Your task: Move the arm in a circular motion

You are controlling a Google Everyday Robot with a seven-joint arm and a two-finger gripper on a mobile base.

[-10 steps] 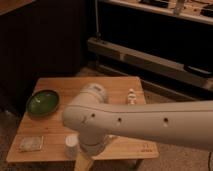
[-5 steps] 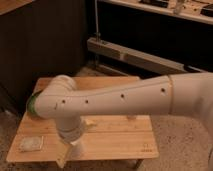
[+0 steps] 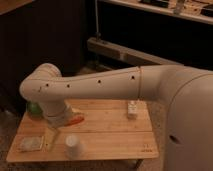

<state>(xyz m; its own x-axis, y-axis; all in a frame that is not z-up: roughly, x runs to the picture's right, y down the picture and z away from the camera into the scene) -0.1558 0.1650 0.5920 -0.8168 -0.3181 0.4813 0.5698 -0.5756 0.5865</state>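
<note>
The arm [image 3: 100, 82], a thick cream-white tube with small dark holes, reaches from the right edge across to a rounded joint [image 3: 42, 87] above the left end of a low wooden table [image 3: 110, 132]. From that joint a short link drops to the gripper [image 3: 52, 139], the link's white lower end, hanging open well above the table. Nothing shows in it.
On the table lie a green bowl [image 3: 33, 108] half hidden behind the arm, an orange item [image 3: 76, 120], a white cup [image 3: 72, 146], a flat packet [image 3: 31, 144], a yellowish flat item and a small white object [image 3: 132, 109]. Dark shelving stands behind.
The arm has swung further left and away from the camera. Its joint now sits over the table's left end, and the orange item has come into sight.
</note>
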